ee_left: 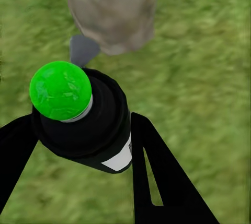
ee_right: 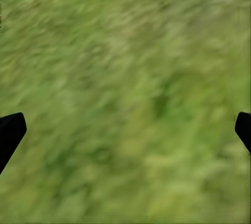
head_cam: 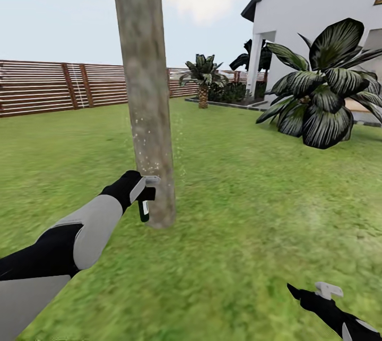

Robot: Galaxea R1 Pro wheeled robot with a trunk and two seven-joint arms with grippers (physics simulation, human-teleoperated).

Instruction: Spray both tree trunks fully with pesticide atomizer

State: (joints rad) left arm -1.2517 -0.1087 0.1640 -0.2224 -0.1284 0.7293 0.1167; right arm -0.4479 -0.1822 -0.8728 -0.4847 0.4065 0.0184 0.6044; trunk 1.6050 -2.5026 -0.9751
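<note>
A green lawn (head_cam: 254, 213) runs back to a brown slatted wooden fence (head_cam: 48, 86) under a pale, hazy sky, with a white house (head_cam: 318, 7) at right (dark roof edge) behind broad-leaved palm-like plants (head_cam: 323, 92).

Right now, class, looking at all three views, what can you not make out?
- Tree trunk: top cut off by the head view's upper edge.
- Pesticide atomizer: nozzle side hidden behind its own body in the left wrist view.
- Right end effector: lawn beneath it is blurred.
</note>
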